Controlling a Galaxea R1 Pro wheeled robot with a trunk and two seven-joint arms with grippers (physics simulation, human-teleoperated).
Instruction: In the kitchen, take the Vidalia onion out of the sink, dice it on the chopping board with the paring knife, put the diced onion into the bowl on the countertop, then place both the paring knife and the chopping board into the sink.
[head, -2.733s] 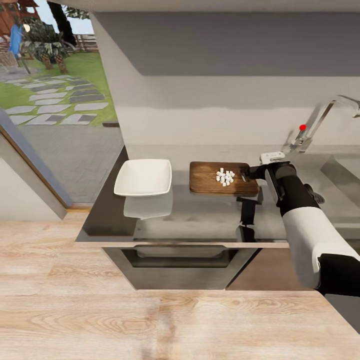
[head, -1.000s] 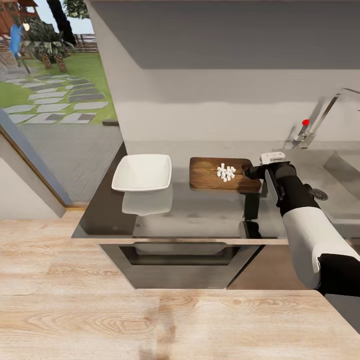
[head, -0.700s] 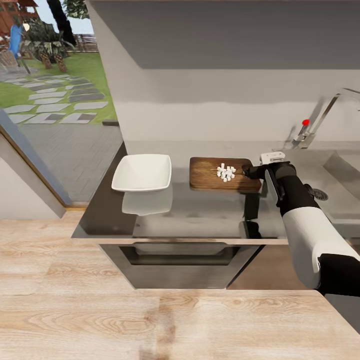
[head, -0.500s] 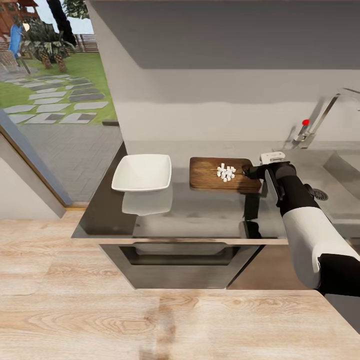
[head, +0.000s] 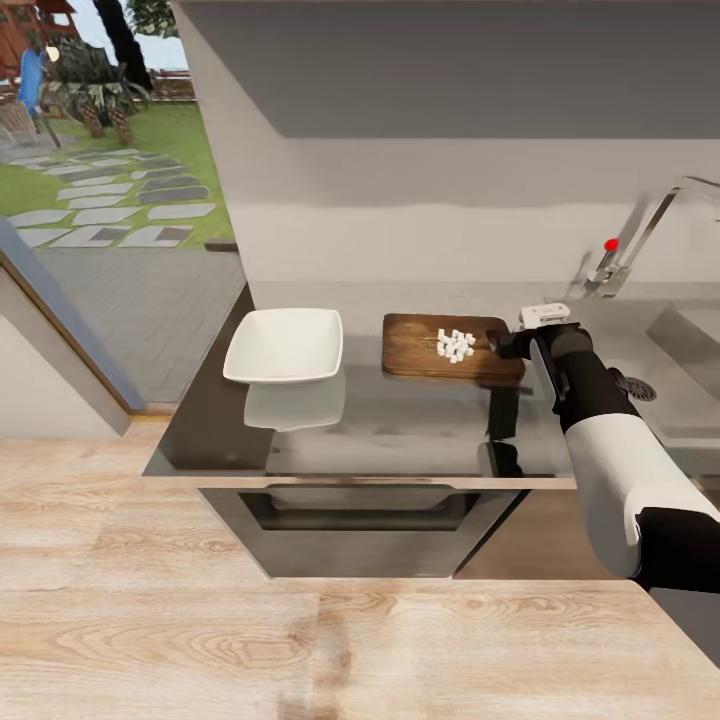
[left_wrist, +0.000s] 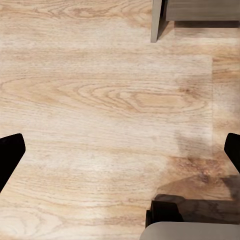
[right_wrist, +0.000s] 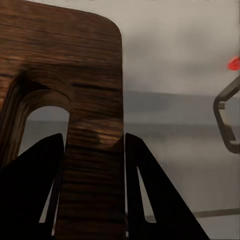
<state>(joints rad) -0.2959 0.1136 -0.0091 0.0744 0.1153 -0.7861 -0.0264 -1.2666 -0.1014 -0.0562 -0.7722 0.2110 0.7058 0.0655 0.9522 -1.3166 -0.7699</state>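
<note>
The chopping board (head: 420, 350) lies on the grey countertop (head: 380, 425), with the Vidalia onion as a small pile of white dice (head: 455, 344) near its middle. My right gripper (head: 505, 345) is shut on the board's right end. In the right wrist view its two dark fingers (right_wrist: 150, 200) clamp the wooden strip beside the board's slot handle (right_wrist: 95, 100). The white square bowl (head: 285, 345) sits left of the board. The sink (head: 690, 345) with its round drain is to the right of my arm. My left gripper (left_wrist: 120, 155) hangs open over wooden floor. The paring knife is out of view.
A chrome tap (head: 630, 245) with a red knob (head: 610, 244) stands behind the sink by the grey wall. An oven front (head: 360, 520) sits under the countertop. Wooden floor (head: 200, 640) spreads in front, and a glass opening to a garden is at the left.
The head view shifted after the oldest frame. In the last half second the board, with the dice on it, slid a little right with my right gripper. The bowl stayed put.
</note>
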